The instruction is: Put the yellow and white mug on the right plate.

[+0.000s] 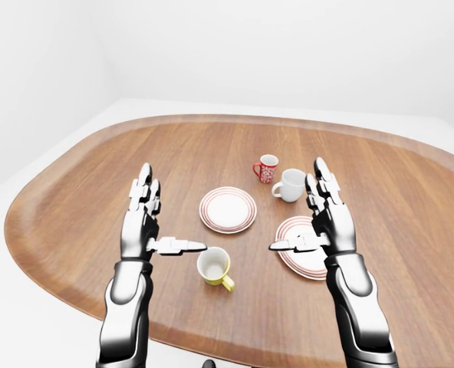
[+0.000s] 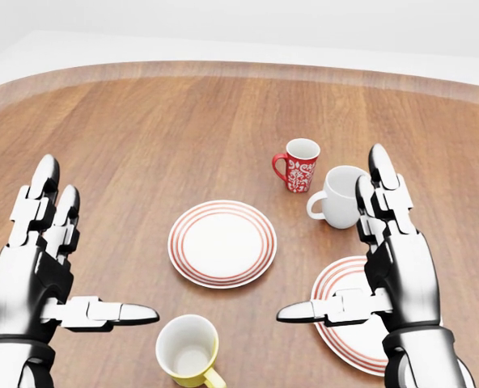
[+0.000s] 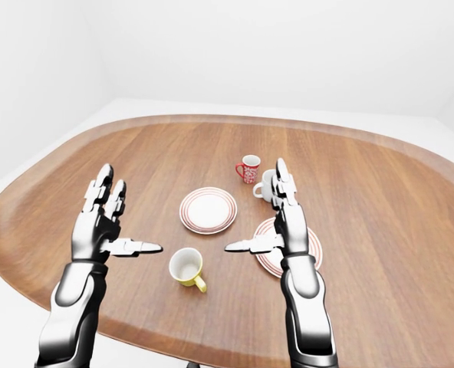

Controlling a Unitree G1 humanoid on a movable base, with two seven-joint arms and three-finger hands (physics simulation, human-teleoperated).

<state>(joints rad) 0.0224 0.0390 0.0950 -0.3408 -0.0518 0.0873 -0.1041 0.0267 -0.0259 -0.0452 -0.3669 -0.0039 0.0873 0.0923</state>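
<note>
**Both hands spread above the table, mug untouched**

Wooden oval table (image 1: 411, 215), white room around it.

Yellow and white mug (image 2: 188, 352): upright on the table, low centre of the head view, yellow outside, white inside, handle toward the lower right. It stands between the two hands, touched by neither.

Left hand (image 2: 41, 267): fingers wide and straight up, thumb stretched level toward the mug, stopping short of it. Holds nothing.

Right hand (image 2: 385, 267): likewise spread, fingers upright, thumb pointing left. Empty. It hangs over the right plate (image 2: 345, 323) and covers part of it in the head view.

Right plate: white with red rings, lower right of the head view, nothing visible on it.

Second plate (image 2: 222, 243): same pattern, centre of the head view, above the mug and apart from it.

Red patterned mug (image 2: 299, 165) and white mug (image 2: 336, 196): upright, just beside each other, above the right plate. The right fingertips overlap the white mug's edge in the head view; contact cannot be told.
</note>
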